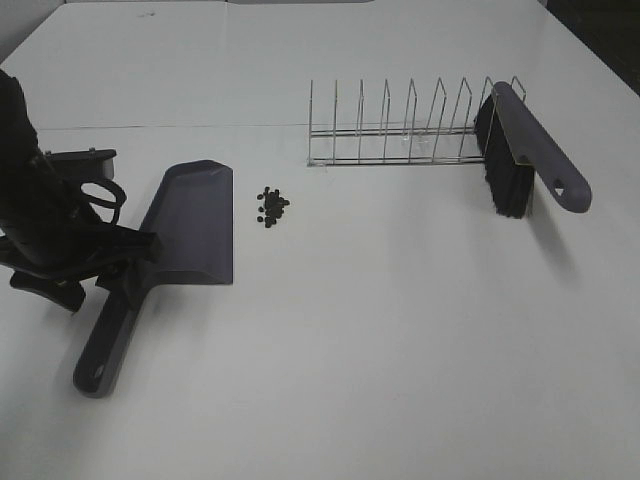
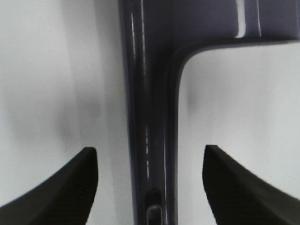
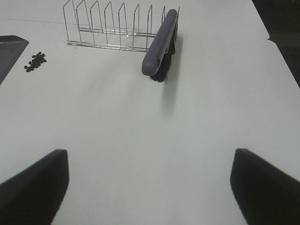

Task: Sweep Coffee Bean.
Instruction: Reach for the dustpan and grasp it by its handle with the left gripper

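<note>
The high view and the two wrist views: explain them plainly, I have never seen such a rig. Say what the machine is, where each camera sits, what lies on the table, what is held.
It is a robot with two arms, each ending in a two-fingered gripper. The high view looks down on the white table; the other two come from cameras on the wrists, looking out between the fingers. On the table lie a grey dustpan, a heap of coffee beans beside it, and a wire rack with a brush leaning at one end. The left gripper stands open astride the dustpan's handle; the right gripper is open too. Nothing is held.
</note>
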### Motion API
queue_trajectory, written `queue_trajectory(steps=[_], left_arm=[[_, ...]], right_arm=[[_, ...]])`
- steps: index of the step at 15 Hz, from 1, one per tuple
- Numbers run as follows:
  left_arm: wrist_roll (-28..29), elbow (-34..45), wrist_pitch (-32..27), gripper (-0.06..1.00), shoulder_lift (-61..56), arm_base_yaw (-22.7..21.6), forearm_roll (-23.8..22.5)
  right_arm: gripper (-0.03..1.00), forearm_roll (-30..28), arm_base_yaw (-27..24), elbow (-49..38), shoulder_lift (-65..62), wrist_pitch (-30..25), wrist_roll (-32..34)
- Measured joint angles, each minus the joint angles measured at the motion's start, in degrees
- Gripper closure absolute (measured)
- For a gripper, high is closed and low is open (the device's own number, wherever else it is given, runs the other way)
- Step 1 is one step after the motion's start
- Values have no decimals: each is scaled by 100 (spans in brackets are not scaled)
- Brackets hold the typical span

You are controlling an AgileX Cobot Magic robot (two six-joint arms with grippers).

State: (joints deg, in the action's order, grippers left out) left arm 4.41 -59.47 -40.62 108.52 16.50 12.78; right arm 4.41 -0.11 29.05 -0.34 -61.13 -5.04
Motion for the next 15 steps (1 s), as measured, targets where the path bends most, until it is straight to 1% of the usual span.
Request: queue_trajectory(steps=[2,5,7,9,10,11,12,15], left_arm=[[11,0,252,36,115,0,0],[11,0,367,36,401,0,0],[11,-40,561,36,596,0,-23],[6,-143,561,36,705,0,-23],[-6,-183,567,41,722,0,-80],[-6,-223,561,50,739,0,-97],[-6,-269,544,63,768,0,-97],[92,-298,544,63,773,0,-97]], right_arm=[[18,0,0,0,0,0,0],[18,0,0,0,0,0,0],[18,0,0,0,0,0,0],[18,0,0,0,0,0,0],[18,0,0,0,0,0,0],[18,0,0,0,0,0,0],[18,0,0,0,0,0,0],[18,0,0,0,0,0,0]])
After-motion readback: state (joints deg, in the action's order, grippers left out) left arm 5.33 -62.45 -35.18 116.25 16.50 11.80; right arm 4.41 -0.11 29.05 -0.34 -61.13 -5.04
